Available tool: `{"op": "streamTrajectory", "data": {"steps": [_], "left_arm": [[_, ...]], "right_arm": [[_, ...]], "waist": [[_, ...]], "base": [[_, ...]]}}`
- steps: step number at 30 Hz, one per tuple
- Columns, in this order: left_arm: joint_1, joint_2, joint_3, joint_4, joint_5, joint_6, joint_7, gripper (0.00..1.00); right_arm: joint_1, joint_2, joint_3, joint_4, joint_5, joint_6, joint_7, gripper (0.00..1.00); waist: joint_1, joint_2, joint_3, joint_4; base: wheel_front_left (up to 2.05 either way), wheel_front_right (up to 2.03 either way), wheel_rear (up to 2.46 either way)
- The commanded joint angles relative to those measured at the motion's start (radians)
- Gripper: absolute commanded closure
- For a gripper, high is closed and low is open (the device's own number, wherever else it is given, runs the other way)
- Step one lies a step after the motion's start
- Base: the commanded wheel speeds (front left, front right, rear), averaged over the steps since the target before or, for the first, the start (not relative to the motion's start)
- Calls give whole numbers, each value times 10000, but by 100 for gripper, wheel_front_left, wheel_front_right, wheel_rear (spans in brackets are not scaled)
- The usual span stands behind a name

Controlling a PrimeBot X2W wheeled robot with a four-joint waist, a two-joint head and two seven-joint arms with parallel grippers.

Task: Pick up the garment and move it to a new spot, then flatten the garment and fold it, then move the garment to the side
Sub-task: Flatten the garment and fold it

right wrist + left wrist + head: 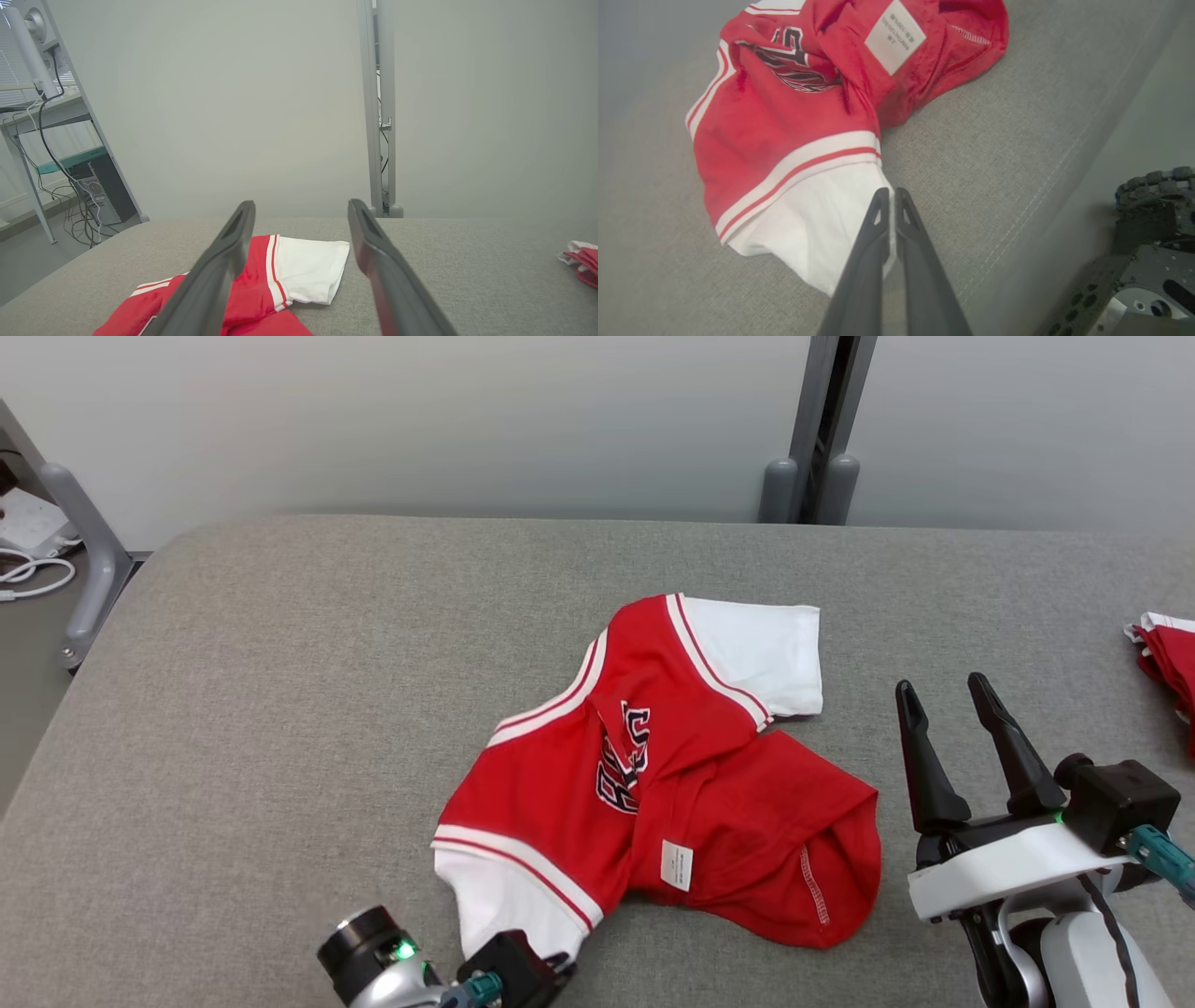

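A red garment (672,775) with white sleeves, striped trim and dark lettering lies crumpled on the grey padded table (280,663), its hem turned up so a white label shows. My left gripper (889,192) is at the table's near edge, shut on the edge of the near white sleeve (822,233); white cloth shows between its fingers. In the head view the left gripper's (523,971) body sits just below that sleeve. My right gripper (943,695) stands open to the right of the garment, apart from it and holding nothing. In the right wrist view the right gripper (302,204) has the far white sleeve (313,266) beyond its fingers.
More red and white cloth (1167,653) lies at the table's right edge. A grey post (812,476) stands behind the table against a pale wall. The robot's base (1148,242) is below the near edge. A metal frame leg (84,541) and cables are at the left.
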State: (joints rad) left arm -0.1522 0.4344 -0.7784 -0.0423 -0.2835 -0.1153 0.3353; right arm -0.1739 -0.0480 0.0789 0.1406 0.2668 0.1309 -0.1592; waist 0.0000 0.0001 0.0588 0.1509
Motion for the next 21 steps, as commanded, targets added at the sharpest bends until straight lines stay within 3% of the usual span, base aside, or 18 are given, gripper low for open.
{"op": "streamTrajectory", "data": {"steps": [1,2,6,15,21], "left_arm": [[19,-58,35,-129,-150,-54,-146,15],[30,-124,86,-180,-254,-54,-263,0],[-36,-339,426,-308,-586,158,-669,0],[-561,-796,1757,-583,-865,1157,-2054,0],[-755,-1307,2802,-81,-1175,1862,-3611,0]], "right_arm": [[-33,-52,6,25,48,-4,-30,0],[-37,-52,16,35,44,-4,-24,0],[-61,-52,43,57,39,-4,21,0],[-78,-50,171,-52,-16,-4,84,0],[64,-50,525,-176,20,-4,208,0]], "waist": [[0,-1,-8,10],[0,-1,-13,13],[0,-1,-39,9],[0,-1,31,-48],[0,-1,140,-139]], "base": [[0,0,0],[0,0,0],[0,0,0],[0,0,0],[0,0,0]]}}
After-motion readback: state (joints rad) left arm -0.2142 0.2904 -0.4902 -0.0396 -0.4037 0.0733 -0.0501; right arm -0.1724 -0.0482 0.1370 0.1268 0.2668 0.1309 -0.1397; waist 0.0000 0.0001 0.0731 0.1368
